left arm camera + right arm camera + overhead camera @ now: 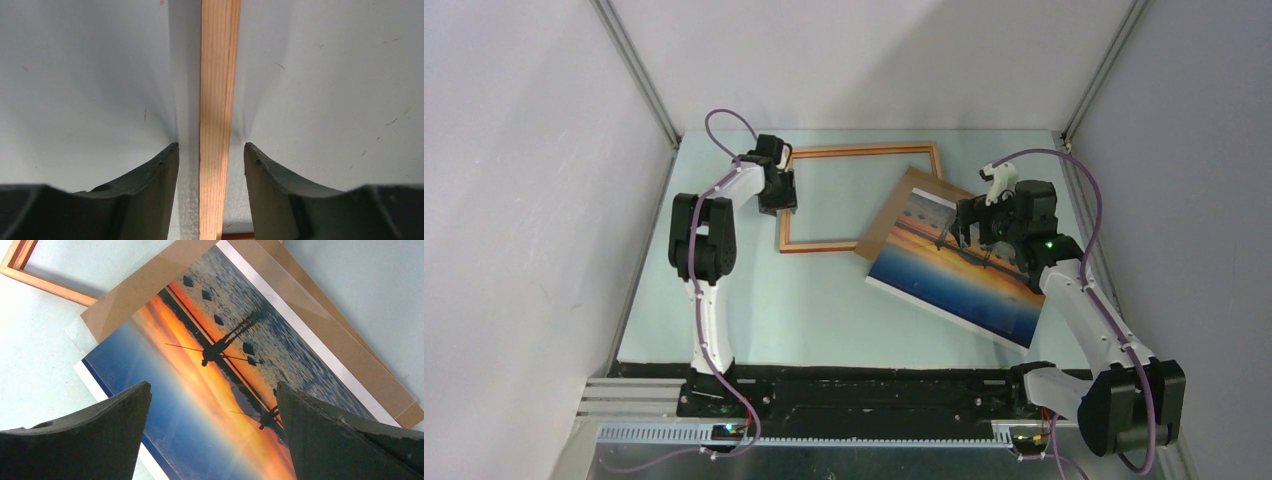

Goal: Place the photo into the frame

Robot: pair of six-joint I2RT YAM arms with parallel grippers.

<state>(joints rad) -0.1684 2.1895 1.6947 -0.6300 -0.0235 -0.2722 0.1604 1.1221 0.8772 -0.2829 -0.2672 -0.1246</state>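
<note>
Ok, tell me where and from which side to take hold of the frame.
Probably grip the frame by its left side rail, from straight above, one finger on each side. It lies flat, and that rail is a narrow strip with bare table either side. The left tool straddles it there, gaps showing on both sides.

From where I stand: two robot arms, the left arm [709,235] and the right arm [1089,305]; two grippers, the left gripper [210,150] and the right gripper [212,385], each with two dark fingers [145,190], four altogether; one wooden frame [864,150]; one sunset photo [954,285]; one brown backing board [135,290]; what looks like one clear sheet [75,332]; two purple cables [724,115]; one table [754,310].
</note>
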